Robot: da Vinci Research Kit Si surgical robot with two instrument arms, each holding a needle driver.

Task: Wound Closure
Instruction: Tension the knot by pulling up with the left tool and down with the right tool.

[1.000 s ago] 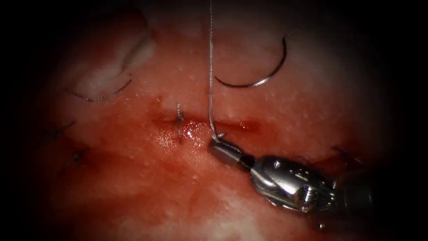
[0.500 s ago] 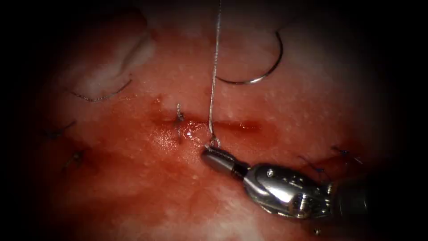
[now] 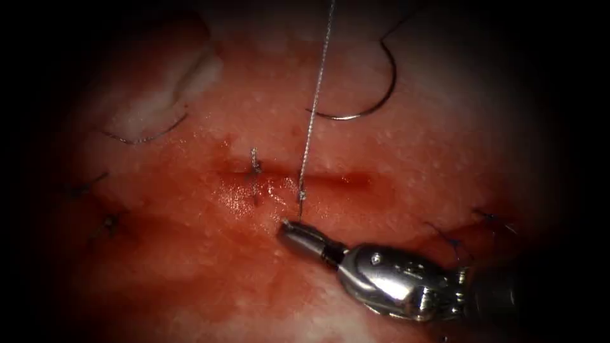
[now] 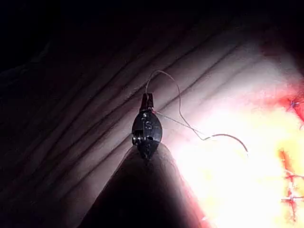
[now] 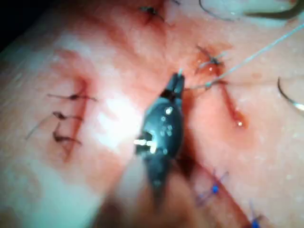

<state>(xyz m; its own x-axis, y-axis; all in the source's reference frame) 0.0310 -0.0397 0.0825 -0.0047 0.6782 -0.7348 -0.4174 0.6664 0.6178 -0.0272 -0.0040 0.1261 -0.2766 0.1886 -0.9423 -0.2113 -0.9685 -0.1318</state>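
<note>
Curved needle (image 3: pixel 375 95) lies free on tissue (image 3: pixel 190 254); thread (image 3: pixel 311 121) taut.

The thread (image 3: pixel 314 95) runs off the endoscope view's top edge, its far end hidden.

Tissue (image 3: pixel 190 267), curved needle (image 3: pixel 375 95) lying free on it

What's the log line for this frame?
left tool: holds thin grey thread | right tool: shut, hold unclear | curved steel needle: loose on red pork tissue
</note>
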